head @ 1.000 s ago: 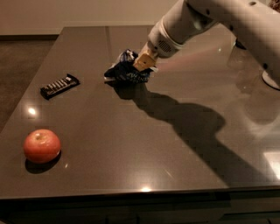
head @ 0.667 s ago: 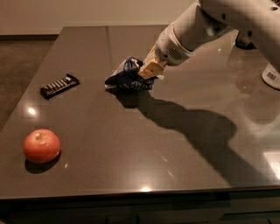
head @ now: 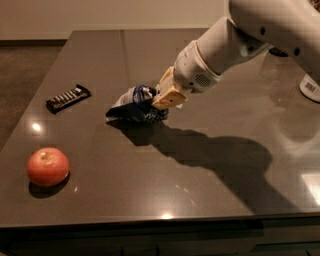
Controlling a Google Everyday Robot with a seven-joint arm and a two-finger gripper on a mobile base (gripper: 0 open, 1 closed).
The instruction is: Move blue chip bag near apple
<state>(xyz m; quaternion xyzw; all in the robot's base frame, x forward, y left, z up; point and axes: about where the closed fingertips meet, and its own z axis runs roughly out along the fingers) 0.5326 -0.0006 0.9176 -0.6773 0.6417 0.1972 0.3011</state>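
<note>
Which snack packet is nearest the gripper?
The blue chip bag, crumpled at mid-table, with the gripper shut on its right end. The flat black striped wrapper lies apart, off to the left.

The single camera looks down at a slant from above the near edge of the table (head: 100, 60), facing across it toward the far wall (head: 100, 15), fairly close. The claw (head: 161, 101), gripping the blue chip bag (head: 136, 106), sits mid-frame.

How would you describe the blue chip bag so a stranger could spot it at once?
Start at the dark grey table. Near its middle, the robot's tan gripper holds the crumpled dark blue and white foil chip bag. Unlike the round red-orange apple at front left or the flat black striped wrapper, it is wrinkly and blue.
</note>
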